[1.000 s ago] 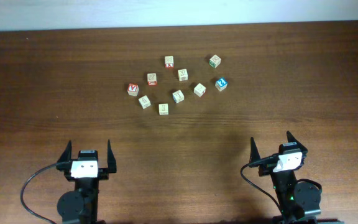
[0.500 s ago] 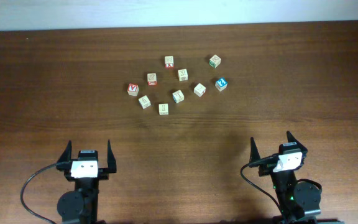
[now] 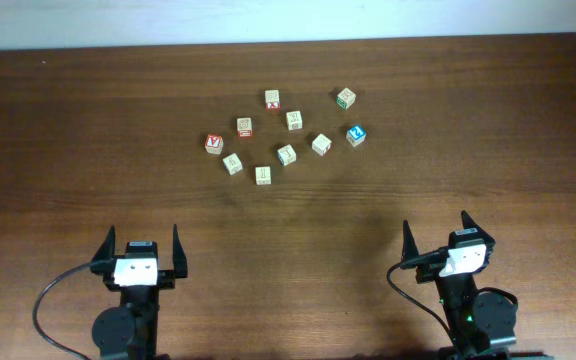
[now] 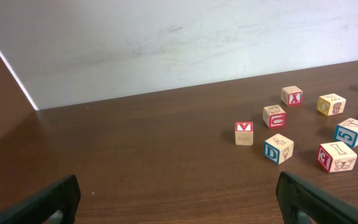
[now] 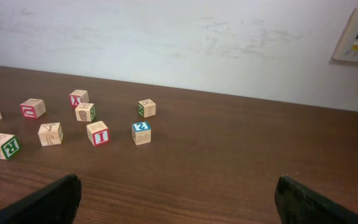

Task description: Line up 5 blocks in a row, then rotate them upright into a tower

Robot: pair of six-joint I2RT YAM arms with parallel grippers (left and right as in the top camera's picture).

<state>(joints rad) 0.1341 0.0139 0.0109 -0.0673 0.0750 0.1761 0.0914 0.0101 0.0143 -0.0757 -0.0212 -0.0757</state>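
Dark wooden tabletop (image 3: 68, 120) runs back to a white wall, and your blocks (image 3: 286, 154) sit in a loose cluster at its far middle, well apart from both arms. The blue block (image 3: 356, 134) with the white "2" lies at the cluster's right edge.

Expect light, rigid wooden cubes, not fragile, with smooth printed faces that may slip a little. Take each by two opposite flat sides, squarely, and come down carefully, since neighbours stand near. From overhead the print is too small to read, so check the wrist views to tell which pale cubes count.

Your left gripper (image 3: 142, 238) and right gripper (image 3: 436, 225) both stand wide, holding nothing. Against the earlier frames nothing has moved: cubes and arms lie as they did.
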